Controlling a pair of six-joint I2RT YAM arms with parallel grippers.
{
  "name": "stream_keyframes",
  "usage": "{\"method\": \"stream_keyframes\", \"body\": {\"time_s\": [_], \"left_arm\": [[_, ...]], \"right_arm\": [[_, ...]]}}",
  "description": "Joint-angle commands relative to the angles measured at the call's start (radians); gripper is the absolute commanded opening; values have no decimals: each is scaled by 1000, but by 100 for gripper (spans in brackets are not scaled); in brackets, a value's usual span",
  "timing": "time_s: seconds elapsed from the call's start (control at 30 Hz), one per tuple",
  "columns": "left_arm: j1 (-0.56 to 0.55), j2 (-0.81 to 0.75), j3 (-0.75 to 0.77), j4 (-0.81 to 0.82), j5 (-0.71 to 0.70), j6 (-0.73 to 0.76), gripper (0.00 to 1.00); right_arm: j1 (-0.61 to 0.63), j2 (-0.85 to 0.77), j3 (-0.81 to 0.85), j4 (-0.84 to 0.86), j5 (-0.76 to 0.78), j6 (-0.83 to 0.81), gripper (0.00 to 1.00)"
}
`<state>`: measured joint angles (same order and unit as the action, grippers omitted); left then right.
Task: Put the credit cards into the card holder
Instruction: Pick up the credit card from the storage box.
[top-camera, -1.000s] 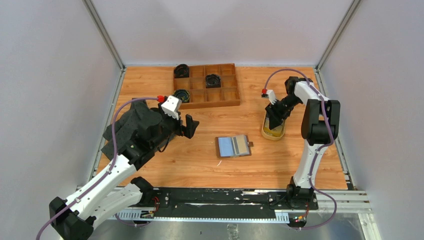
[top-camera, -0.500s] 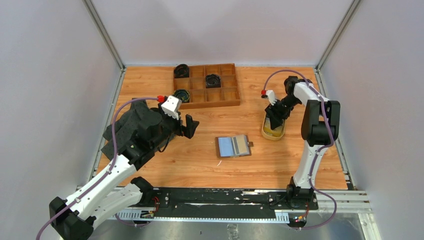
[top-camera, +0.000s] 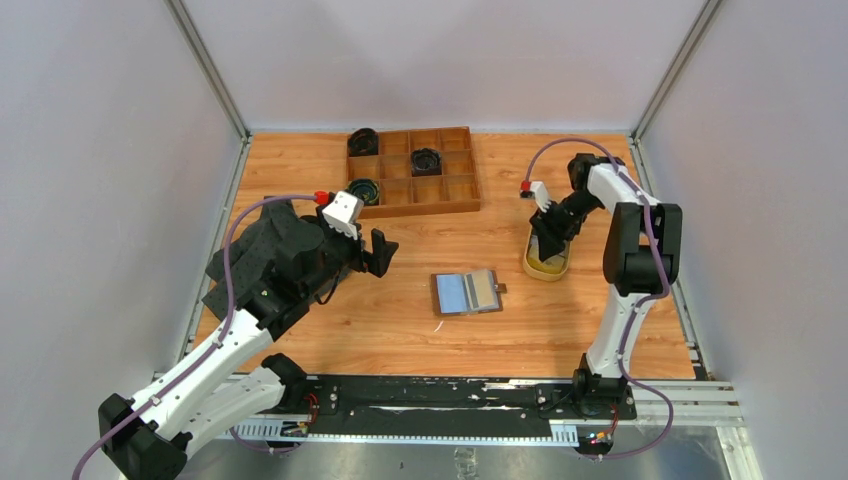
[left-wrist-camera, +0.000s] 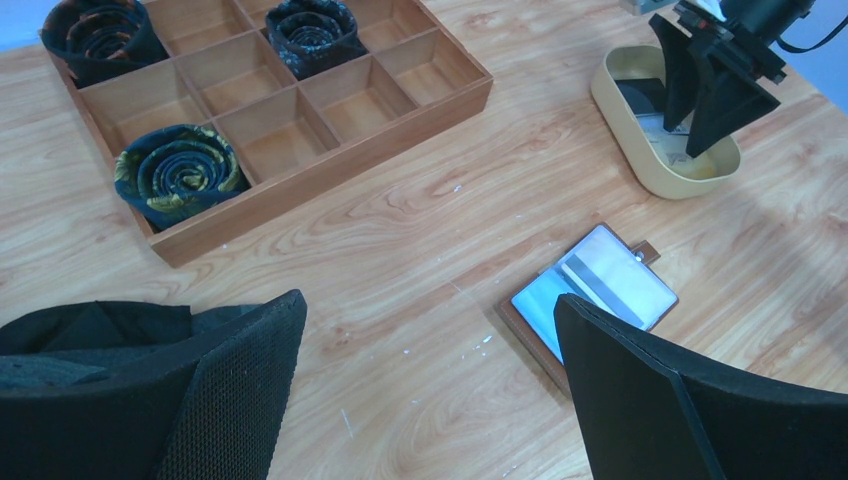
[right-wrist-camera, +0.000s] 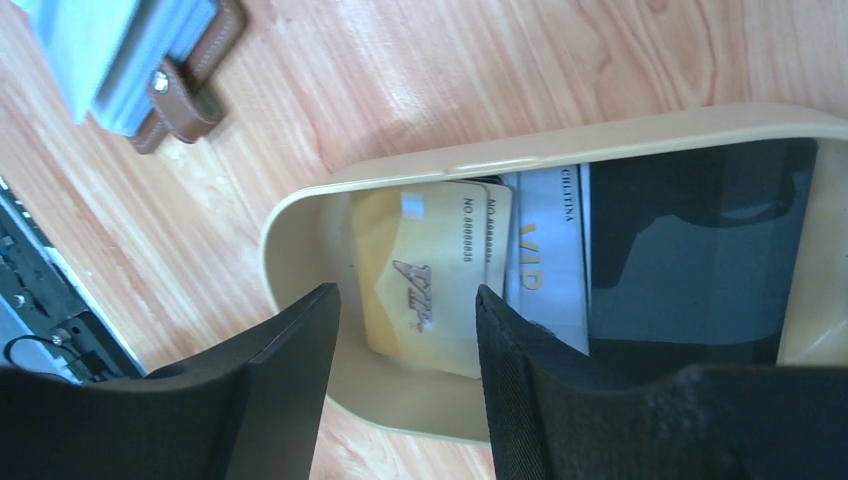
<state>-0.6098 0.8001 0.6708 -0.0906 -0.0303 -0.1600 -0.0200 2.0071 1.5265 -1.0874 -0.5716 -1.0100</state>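
Observation:
The card holder (top-camera: 466, 292) lies open on the table's middle, brown leather with pale blue sleeves (left-wrist-camera: 595, 290), its snap strap towards the right (right-wrist-camera: 185, 95). The credit cards sit in a tan oval dish (top-camera: 531, 266): a yellow-gold card (right-wrist-camera: 430, 250), a silver one (right-wrist-camera: 545, 250) and a dark one (right-wrist-camera: 690, 250). My right gripper (right-wrist-camera: 407, 295) reaches into the dish, open, its jaws straddling the gold card's near end and holding nothing. My left gripper (top-camera: 378, 252) hovers left of the card holder, wide open and empty (left-wrist-camera: 430, 300).
A wooden compartment tray (top-camera: 452, 205) stands at the back with three dark rolled items (left-wrist-camera: 178, 172) in its cells. A black cloth heap (top-camera: 245, 255) lies under the left arm. Metal frame posts and grey walls close in the table.
The right gripper has shifted slightly within the dish and its jaws have widened and narrowed again. The left arm and the card holder have not moved.

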Motion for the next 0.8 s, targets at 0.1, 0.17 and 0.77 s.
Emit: {"method": "stream_keyframes", "body": {"time_s": [0.1, 0.17, 0.77], "left_arm": [[7, -3, -10, 15, -10, 10, 100], [7, -2, -9, 15, -10, 10, 100], [7, -5, -9, 15, -11, 10, 100]], "right_arm": [[14, -60, -3, -98, -98, -27, 53], [15, -63, -5, -72, -79, 5, 53], [14, 9, -56, -1, 60, 49, 59]]}}
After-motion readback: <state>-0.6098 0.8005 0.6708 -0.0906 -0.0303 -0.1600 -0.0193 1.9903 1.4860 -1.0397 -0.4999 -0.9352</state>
